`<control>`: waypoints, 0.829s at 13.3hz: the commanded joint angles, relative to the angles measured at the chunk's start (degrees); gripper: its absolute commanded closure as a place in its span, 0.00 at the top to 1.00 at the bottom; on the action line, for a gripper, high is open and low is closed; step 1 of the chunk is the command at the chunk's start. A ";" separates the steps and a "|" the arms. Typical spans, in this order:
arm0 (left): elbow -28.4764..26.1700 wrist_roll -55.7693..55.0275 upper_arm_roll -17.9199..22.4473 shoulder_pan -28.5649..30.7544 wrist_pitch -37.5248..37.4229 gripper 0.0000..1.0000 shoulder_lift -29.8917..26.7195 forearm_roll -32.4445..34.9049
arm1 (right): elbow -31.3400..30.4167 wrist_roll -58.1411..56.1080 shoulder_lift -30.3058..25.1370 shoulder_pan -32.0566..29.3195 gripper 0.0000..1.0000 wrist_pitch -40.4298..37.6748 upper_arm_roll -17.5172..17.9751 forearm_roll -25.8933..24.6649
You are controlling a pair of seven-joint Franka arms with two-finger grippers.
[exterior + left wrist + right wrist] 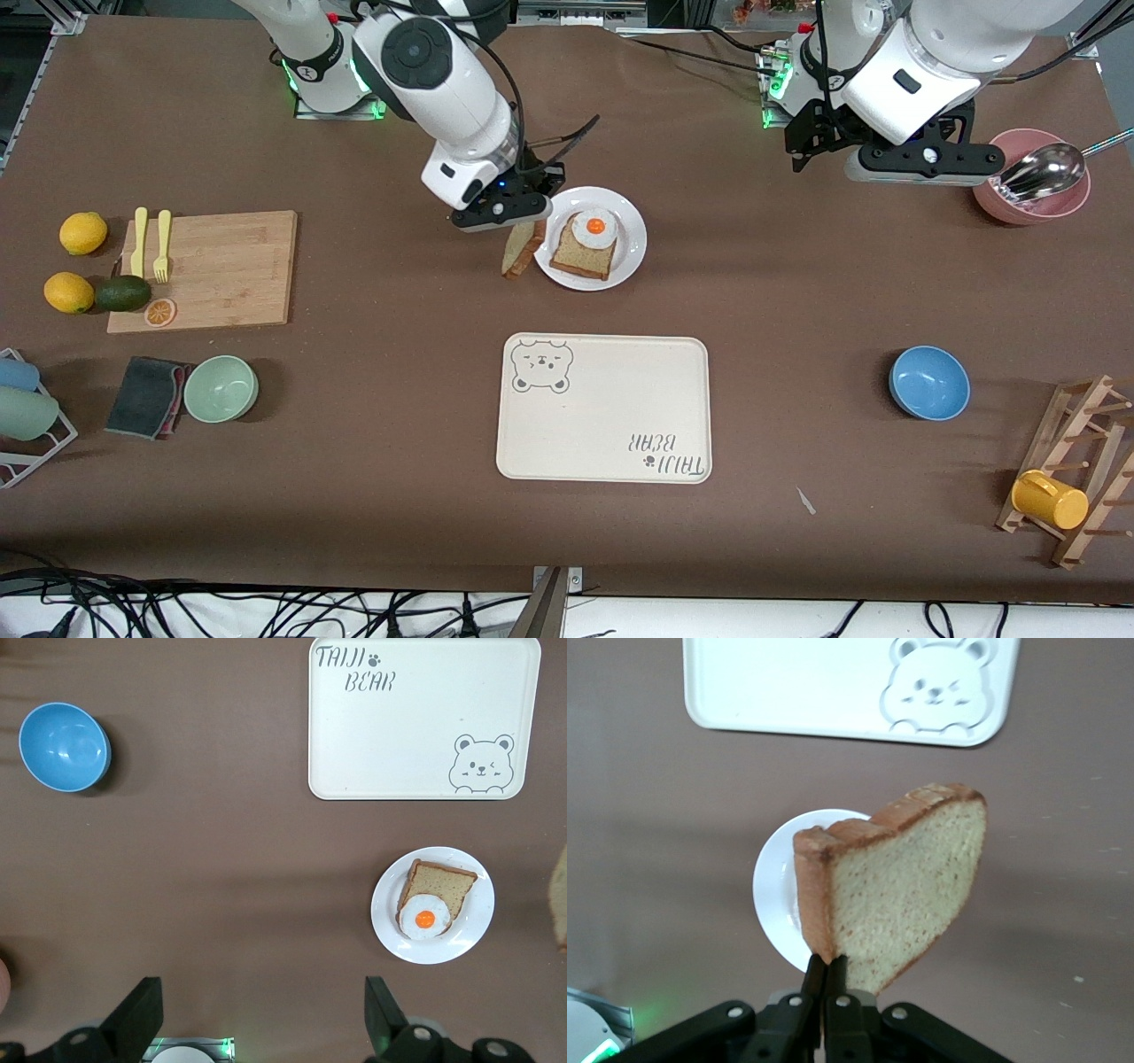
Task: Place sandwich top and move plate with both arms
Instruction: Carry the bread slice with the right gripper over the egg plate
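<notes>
The cream tray (604, 408) with the bear drawing is lying nearest to the front camera, and the plate (631, 239), farther from it, is carrying a bread slice with a fried egg (591, 239). The right gripper (507, 216) is hanging over the table just beside the plate, toward the right arm's end, pinching the sandwich top (523, 249) on edge. The left gripper (259, 1010) is waiting with fingers spread apart, next to the pink bowl (1059, 200).
</notes>
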 commanded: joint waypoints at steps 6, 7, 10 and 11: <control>0.49 -0.56 0.27 0.02 0.35 1.00 -0.27 0.62 | 1.42 18.82 9.37 9.61 0.00 1.22 5.74 -23.57; 0.49 -0.56 0.27 -0.06 0.35 1.00 -0.19 0.62 | 1.50 21.02 10.60 10.93 0.00 1.22 5.74 -24.82; 0.49 -0.56 0.27 0.11 0.35 1.00 -0.19 0.62 | 1.50 26.99 13.16 13.48 0.00 1.04 5.65 -31.84; 0.49 -0.56 0.27 0.20 0.35 1.00 -0.19 0.62 | 1.50 27.97 14.30 13.75 0.00 1.04 5.65 -33.78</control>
